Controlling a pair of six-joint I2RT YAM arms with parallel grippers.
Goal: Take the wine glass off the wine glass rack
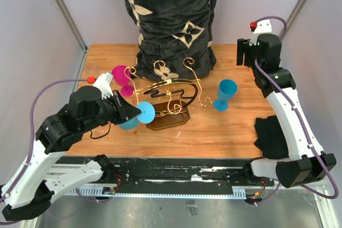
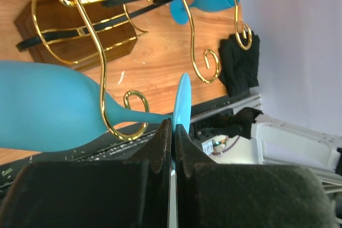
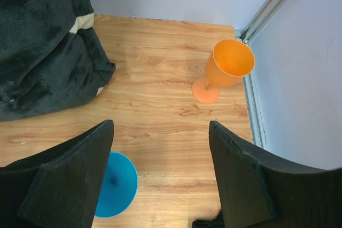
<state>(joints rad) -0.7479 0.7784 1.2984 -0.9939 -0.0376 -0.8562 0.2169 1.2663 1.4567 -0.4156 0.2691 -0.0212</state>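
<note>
**Item 1: wine glass (image 2: 48, 105).** Light blue and opaque. It hangs at the near left side of the rack, with its stem lying in a gold hook and its round foot turned toward my left arm. I judge it light and stiff, probably plastic, with a smooth surface that could slip. The foot is a thin disc, so a pinch on its edge may let the glass swing. The stem would be the surer hold, but the hook occupies it.

**Item 2: wine glass rack (image 1: 170, 90).** Gold scrolled wire on a dark brown glossy base, standing mid-table. The spiral tip curls up around the stem, so I expect the glass must slide out along the hook's open side rather than be pulled straight off. The wire looks springy, and the stand may drag along with the glass.

**Item 3: left gripper (image 2: 172, 129).** Fingers together, clamped on the rim of the blue foot.

**Item 4: right gripper (image 3: 160, 126).** Fingers well apart and holding nothing, high over the far right of the table (image 3: 160, 100).

**Item 5: other stock.**
- A magenta glass (image 1: 122, 78) stands upright behind and to the left of the rack.
- A darker blue glass (image 1: 225, 94) stands upright to the right of the rack.
- An orange glass (image 3: 224, 68) stands upright by the right wall.
- A patterned dark cushion (image 1: 171, 20) is at the far edge.
- A black cloth (image 1: 272, 137) is at the near right.
</note>
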